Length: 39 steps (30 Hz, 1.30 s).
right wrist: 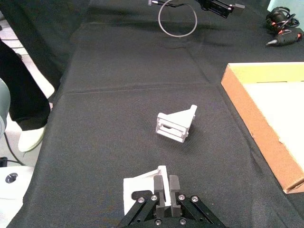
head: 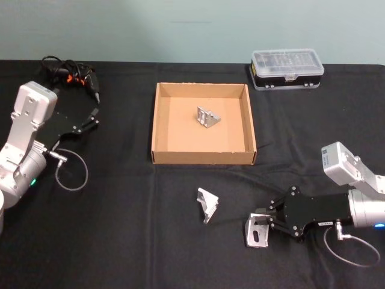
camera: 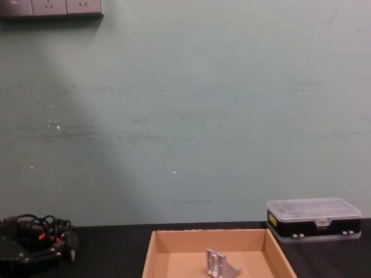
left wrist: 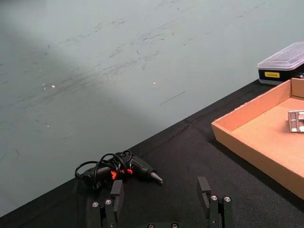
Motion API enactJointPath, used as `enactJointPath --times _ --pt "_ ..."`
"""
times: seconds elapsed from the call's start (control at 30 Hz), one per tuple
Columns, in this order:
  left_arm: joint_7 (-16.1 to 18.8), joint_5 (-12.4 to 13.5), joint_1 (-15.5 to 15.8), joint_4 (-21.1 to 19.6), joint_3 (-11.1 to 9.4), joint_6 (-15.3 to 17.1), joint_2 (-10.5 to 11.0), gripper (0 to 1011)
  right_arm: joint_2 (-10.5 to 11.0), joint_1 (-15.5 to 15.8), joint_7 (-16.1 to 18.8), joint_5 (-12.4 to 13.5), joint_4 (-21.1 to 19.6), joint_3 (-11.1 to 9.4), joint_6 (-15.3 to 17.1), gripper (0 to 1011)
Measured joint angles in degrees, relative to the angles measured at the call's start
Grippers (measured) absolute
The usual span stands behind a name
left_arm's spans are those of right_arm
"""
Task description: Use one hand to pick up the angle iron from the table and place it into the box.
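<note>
One silver angle iron (head: pixel 256 231) rests on the black table (head: pixel 120 229) at the front right, and my right gripper (head: pixel 269 219) is shut on its upright wall. In the right wrist view the fingers (right wrist: pixel 174 184) pinch that angle iron (right wrist: pixel 140 189) close together. A second angle iron (head: pixel 207 205) lies free just left of it, in front of the box (head: pixel 203 158). A third angle iron (head: pixel 207 117) lies inside the box. My left gripper (head: pixel 93 114) is parked at the far left, open and holding nothing.
A black case with a clear lid (head: pixel 287 69) stands behind the box to the right. A black tool with coiled cables (head: pixel 69 73) lies at the back left, just beyond the left gripper. A grey cable loop (head: pixel 71 171) hangs by the left arm.
</note>
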<state>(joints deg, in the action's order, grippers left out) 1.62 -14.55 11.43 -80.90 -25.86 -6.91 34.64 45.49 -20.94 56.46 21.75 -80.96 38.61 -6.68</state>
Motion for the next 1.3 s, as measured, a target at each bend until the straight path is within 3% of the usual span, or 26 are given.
enactJointPath --times 0.43,0.7,0.9,1.07,1.3 --pt "0.0 0.0 0.0 0.0 0.0 0.0 0.0 1011 0.0 -0.01 -0.01 0.07 -0.01 -0.04 0.02 80" --pt "0.0 0.0 0.0 0.0 0.0 0.0 0.0 1011 -0.13 -0.99 -0.48 3.82 -2.04 -2.14 1.98 79" --pt "0.0 0.0 0.0 0.0 0.0 0.0 0.0 1011 -0.54 -2.52 -0.96 5.12 -3.37 -2.71 3.35 79" --pt "0.0 0.0 0.0 0.0 0.0 0.0 0.0 1011 -1.77 -4.4 -2.88 5.24 -3.21 -2.78 5.84 80" --pt "0.0 0.0 0.0 0.0 0.0 0.0 0.0 1011 -5.47 -8.38 -8.73 3.76 -1.0 -2.21 12.69 80"
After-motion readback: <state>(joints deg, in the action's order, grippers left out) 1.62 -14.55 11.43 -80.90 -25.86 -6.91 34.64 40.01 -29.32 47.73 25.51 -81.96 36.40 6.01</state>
